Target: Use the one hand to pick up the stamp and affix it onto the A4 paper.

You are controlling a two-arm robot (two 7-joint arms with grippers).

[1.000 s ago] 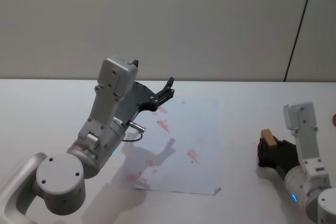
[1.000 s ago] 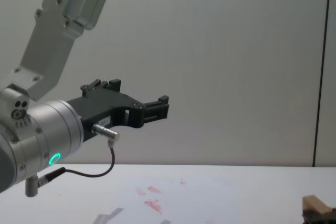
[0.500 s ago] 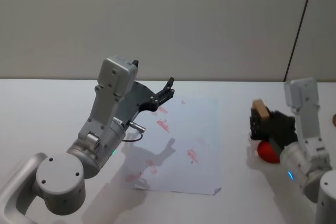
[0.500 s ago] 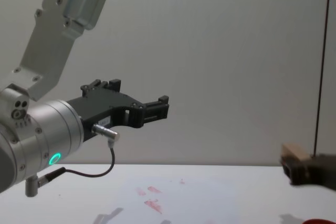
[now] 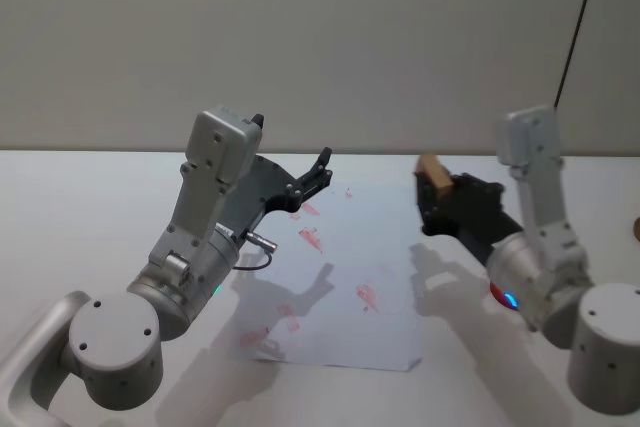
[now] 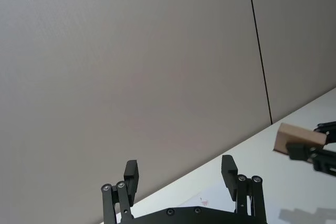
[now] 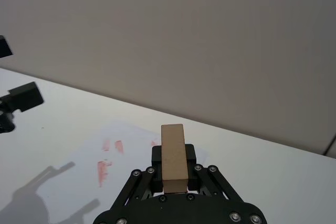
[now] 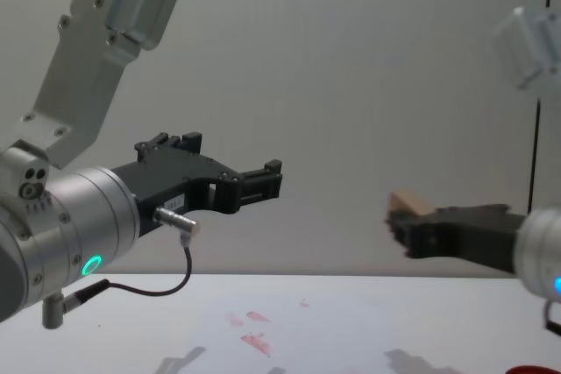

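A4 paper (image 5: 350,277) is lying on table (image 5: 80,207) | left gripper (image 5: 322,169) is hanging over its far-left part | right gripper (image 5: 432,199) is holding stamp (image 5: 432,171) aloft by its right edge

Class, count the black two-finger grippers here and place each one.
2. The left black two-finger gripper, jaws open, hangs over the white A4 paper's far left part; the right gripper, holding the light tan wooden stamp, hangs by its right edge.

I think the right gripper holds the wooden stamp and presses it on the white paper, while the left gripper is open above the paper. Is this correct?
Not quite. The right gripper holds the stamp, but it does not press it on the paper: the chest view shows the stamp in the air, above the sheet. The left gripper is open above the paper.
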